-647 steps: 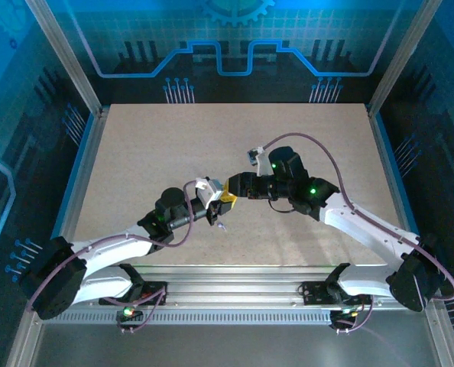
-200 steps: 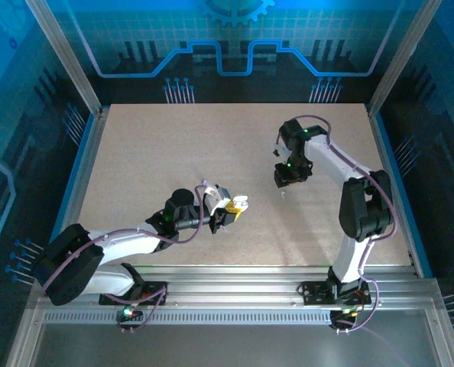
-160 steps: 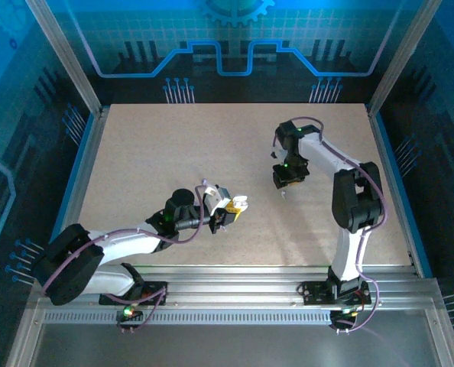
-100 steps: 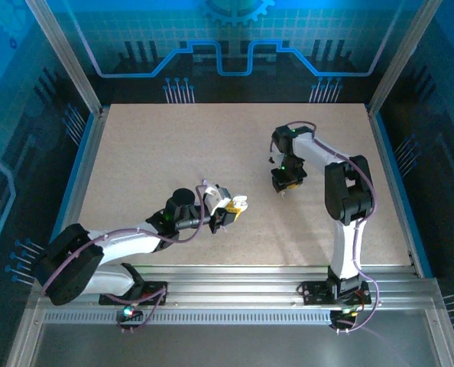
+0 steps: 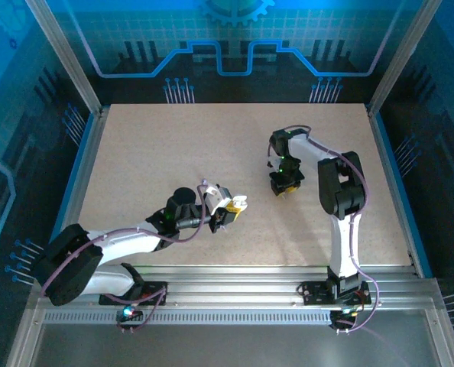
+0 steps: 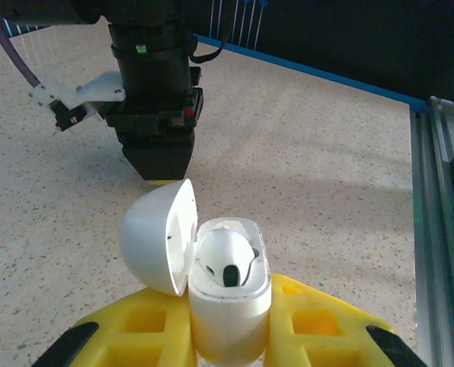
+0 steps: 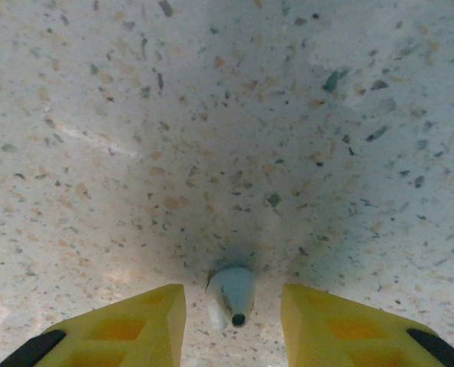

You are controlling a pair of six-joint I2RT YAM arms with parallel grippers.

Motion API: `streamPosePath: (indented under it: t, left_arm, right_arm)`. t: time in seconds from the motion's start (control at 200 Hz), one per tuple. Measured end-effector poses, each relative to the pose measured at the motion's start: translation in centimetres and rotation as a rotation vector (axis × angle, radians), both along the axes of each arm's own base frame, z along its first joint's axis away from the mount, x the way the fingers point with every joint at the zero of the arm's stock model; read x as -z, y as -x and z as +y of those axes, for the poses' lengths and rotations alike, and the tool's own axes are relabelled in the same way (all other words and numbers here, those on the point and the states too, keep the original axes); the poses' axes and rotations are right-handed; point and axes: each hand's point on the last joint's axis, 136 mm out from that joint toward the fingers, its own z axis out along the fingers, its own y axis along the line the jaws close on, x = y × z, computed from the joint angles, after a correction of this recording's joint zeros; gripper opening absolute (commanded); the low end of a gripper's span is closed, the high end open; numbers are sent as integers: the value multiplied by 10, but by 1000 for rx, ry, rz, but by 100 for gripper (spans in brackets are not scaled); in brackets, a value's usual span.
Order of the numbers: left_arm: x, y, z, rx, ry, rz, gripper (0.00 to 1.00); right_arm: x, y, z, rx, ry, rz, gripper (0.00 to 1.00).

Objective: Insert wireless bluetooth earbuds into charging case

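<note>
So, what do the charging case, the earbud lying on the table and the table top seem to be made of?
The charging case looks like smooth white plastic, slightly glossy: soft highlights on its shell. The earbud seems pale, smooth plastic with a dark tip. The table top looks matte and speckled, composite or laminate; which, I cannot tell.

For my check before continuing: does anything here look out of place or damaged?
One earbud lies loose on the table between the right fingers, outside the open case that the left fingers hold. Nothing looks damaged.
</note>
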Motion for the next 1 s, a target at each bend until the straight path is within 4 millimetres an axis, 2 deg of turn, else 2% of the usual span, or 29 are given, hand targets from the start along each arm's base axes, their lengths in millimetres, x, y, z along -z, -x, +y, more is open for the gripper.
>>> streamPosePath:
  t: [0.315, 0.995]
  left_arm:
    - [-2, 0, 0, 1, 0, -3, 20]
    - [-3, -2, -2, 1, -6, 3, 20]
  right_arm:
    - [3, 1, 0, -5, 3, 10, 36]
    - [4, -2, -3, -27, 19, 1, 22]
